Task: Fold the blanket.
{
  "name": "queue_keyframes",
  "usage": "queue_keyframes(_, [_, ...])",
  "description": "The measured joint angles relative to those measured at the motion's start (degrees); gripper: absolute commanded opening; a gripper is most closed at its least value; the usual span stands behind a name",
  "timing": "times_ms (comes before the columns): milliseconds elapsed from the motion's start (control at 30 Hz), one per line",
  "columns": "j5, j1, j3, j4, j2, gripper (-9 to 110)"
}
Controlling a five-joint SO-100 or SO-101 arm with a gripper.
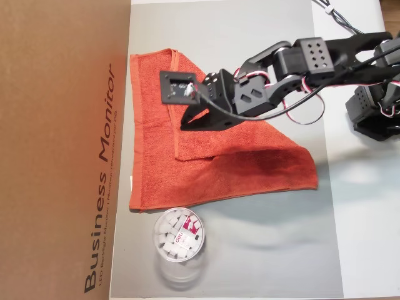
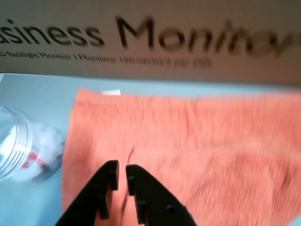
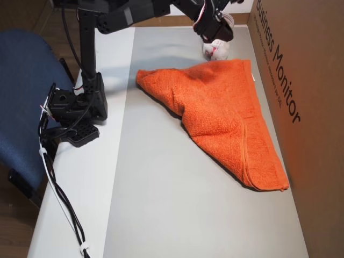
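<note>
My gripper [image 2: 118,175] fills the foreground of the wrist view, its black fingers nearly together and nothing visibly caught between them, poised above the blanket [image 2: 197,141]. From left in an overhead view: the cardboard monitor box [image 1: 62,150], then the blanket [image 1: 250,162], folded into a rough triangle on the grey mat [image 1: 269,250], the clear cup [image 1: 179,234] beside its lower edge.

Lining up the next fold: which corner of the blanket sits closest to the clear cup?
The blanket's hemmed corner beside the cardboard box, at bottom left in an overhead view. The cup stands just below it; the other corners lie farther off.
</note>
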Motion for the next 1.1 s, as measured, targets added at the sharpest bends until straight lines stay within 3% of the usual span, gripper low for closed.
queue_keyframes(167, [12.7,-0.8,0.0,11.1,1.4,8])
queue_keyframes(333, [18.7,-2.0,0.0,18.0,1.4,10])
queue_keyframes(1100, [19.4,-2.5,-11.9,22.9,-18.1,10])
